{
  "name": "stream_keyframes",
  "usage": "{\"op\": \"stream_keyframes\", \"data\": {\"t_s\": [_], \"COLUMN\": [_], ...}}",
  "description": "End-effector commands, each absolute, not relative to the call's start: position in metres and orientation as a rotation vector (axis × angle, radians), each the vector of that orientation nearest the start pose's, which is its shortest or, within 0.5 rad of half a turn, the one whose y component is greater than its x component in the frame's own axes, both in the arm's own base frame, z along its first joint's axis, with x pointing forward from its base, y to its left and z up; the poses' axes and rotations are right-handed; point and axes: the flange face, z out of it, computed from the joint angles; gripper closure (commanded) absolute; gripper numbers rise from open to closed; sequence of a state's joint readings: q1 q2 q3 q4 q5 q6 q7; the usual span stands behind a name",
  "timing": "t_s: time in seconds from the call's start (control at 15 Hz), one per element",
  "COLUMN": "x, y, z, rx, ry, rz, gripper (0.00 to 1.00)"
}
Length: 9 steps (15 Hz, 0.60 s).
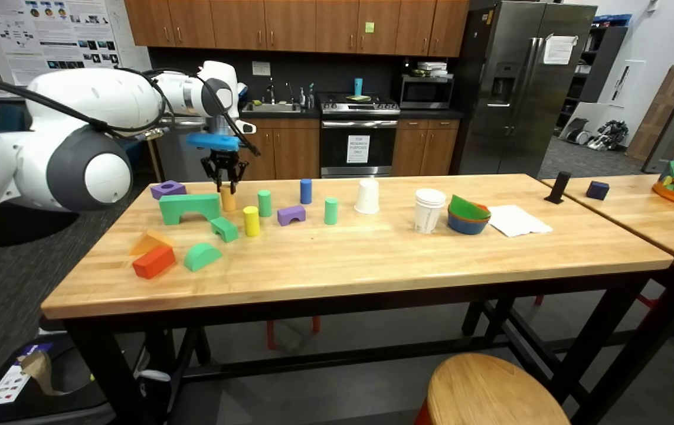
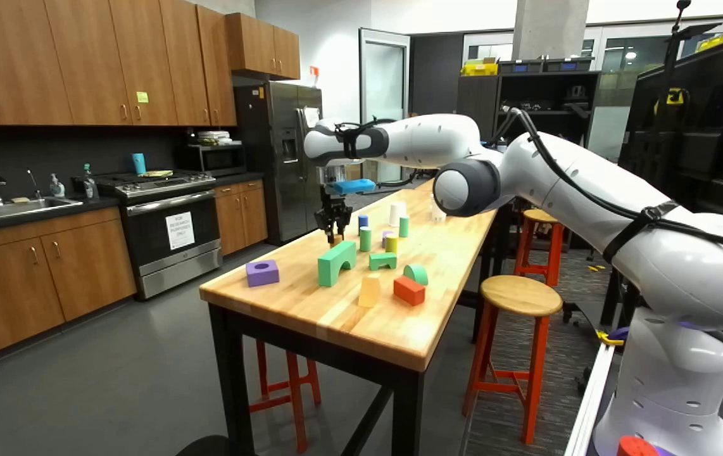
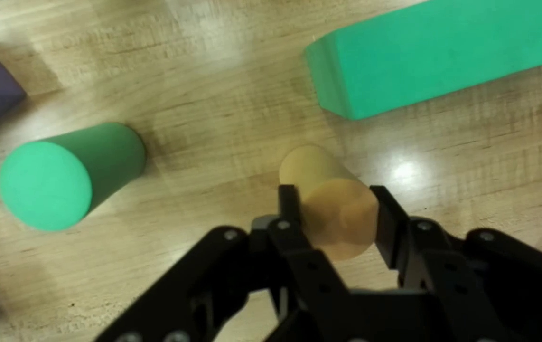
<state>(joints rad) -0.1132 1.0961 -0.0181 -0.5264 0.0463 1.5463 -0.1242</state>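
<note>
In an exterior view, the gripper [image 1: 226, 187] is around a cylinder [image 1: 228, 201], an arch [image 1: 189, 205] left of it, a cup [image 1: 367, 196] right.

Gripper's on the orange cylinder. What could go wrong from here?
Slip: the gripper holds the orange cylinder near its top, so it might tilt or twist. Bump: the green arch stands close by; a sideways move could shove it. The nearer green cylinder, upright, could topple if brushed.

Pincer [image 3: 332, 204]: black
Gripped cylinder [image 1: 228, 199]: orange
Standing cylinders [image 1: 264, 204]: two green, one yellow, one blue
Large arch [image 1: 189, 203]: green
Small arches [image 1: 225, 229]: one green, one purple
Holed block [image 1: 167, 189]: purple
Half-round [image 1: 202, 257]: green
Box-shaped block [image 1: 154, 262]: red
Cups [image 1: 367, 197]: white
Bowls [image 1: 468, 225]: green, orange, blue
Tabletop [image 1: 337, 254]: pale wood, streaked grain
Arm [image 1: 101, 97]: white, grey
</note>
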Motion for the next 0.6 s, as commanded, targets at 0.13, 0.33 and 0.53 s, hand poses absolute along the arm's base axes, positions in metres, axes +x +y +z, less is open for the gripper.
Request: {"op": "stream_keyframes", "data": {"t_s": [0.13,0.33,0.53], "x": [0.779,0.776,0.766], "y": [-0.089,-0.086,-0.085], "z": [0.362,0.379,0.406], "rx": [-3.096,-3.097,-3.062], "ry": [-0.031,-0.031,-0.039], "rz": [0.113,0.115,0.149], "gripper": [0.85,0.85,0.85]}}
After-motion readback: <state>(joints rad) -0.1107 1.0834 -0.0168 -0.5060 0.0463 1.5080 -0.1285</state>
